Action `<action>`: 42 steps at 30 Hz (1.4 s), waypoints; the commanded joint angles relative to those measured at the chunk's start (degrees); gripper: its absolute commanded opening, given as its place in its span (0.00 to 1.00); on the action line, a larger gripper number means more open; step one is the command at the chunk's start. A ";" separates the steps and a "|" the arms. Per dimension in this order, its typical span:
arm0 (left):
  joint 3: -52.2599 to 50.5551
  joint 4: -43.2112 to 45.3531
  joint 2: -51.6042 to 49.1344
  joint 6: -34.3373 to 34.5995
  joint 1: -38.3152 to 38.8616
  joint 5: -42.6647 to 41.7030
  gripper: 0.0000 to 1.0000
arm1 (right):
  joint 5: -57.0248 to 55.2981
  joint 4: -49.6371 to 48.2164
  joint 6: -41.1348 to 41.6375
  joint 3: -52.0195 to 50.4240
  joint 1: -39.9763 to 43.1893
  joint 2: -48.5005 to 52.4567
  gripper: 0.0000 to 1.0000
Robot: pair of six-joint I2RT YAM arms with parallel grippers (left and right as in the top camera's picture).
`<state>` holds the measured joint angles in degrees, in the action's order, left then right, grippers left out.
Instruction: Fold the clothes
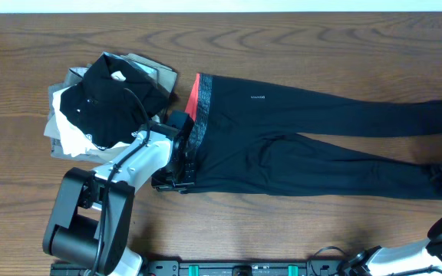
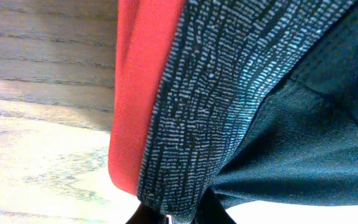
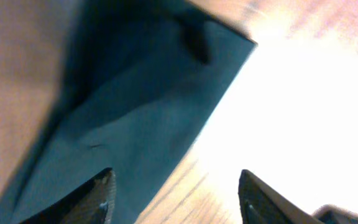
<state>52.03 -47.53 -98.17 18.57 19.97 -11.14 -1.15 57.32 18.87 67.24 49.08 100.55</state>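
Black leggings [image 1: 305,142] lie flat on the wooden counter [image 1: 282,46], stretched across it from the middle to the right edge. Their waistband [image 1: 202,115] is at the left end, grey with fine speckles and with a coral-red band along its outer edge. The two legs run to the right and spread a little apart towards the ends. A small white logo [image 1: 258,97] is on the upper leg, near the waistband.

At the near corner of the waistband is the left end effector [image 1: 176,170]. Its jaws are closed, and they pinch the waistband there. In the left wrist view the grey and red cloth runs down the middle of the picture and narrows down to the bottom edge, where the jaws hold it.

The right end effector [image 3: 174,186] is at the far right, at the end of the lower leg [image 3: 123,112]. Its two fingers [image 3: 101,196] stand clearly apart and hold nothing. One finger is over the black cloth and the other is over bare wood beside it. I cannot tell if any finger touches the cloth.

Left of the waistband is a small pile of other clothes, just beside the leggings. A black shirt [image 1: 106,100] lies on top of a white garment [image 1: 64,134] and a grey garment [image 1: 156,70].
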 commanded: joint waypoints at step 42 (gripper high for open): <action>2.36 -3.96 -0.17 -1.03 -0.28 1.27 0.06 | 6.14 -22.75 9.38 -9.77 7.13 -2.78 0.01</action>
<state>52.45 -49.58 -98.17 18.50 19.97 -10.96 4.14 33.15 28.10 55.16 55.51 100.47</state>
